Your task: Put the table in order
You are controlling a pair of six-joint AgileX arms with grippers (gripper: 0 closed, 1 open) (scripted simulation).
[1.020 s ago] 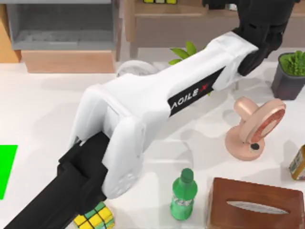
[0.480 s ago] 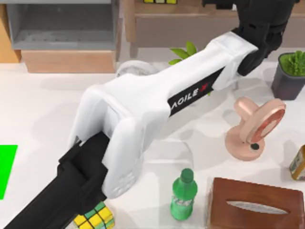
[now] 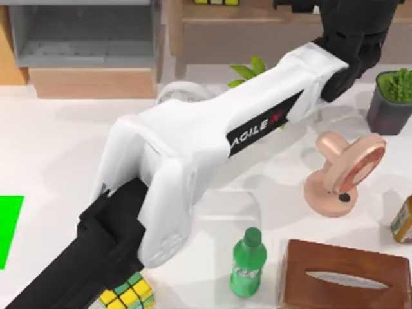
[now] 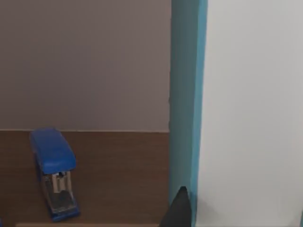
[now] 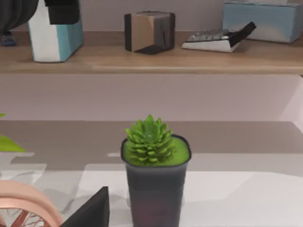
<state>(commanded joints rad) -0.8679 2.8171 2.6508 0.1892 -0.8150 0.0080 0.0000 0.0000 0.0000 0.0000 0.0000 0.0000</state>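
Observation:
The white table (image 3: 58, 148) holds scattered items. My left arm reaches diagonally across it to the wooden shelf (image 3: 257, 19) at the back. Its black gripper (image 3: 347, 19) is at a white and teal box (image 5: 52, 42) that stands upright on the shelf board. In the right wrist view the left gripper (image 5: 57, 9) sits at the box's top. The left wrist view has the box (image 4: 236, 94) very close, with a blue stapler (image 4: 52, 170) lying beside it. My right gripper (image 5: 92, 210) hangs low over the table, facing a potted succulent (image 5: 154, 184).
On the table are the succulent pot (image 3: 393, 100), a pink desk fan (image 3: 344, 174), a green bottle (image 3: 248, 264), a brown tissue box (image 3: 344, 277), a colour cube (image 3: 129, 293) and a green patch (image 3: 9, 228). A grey cabinet (image 3: 84, 38) stands back left.

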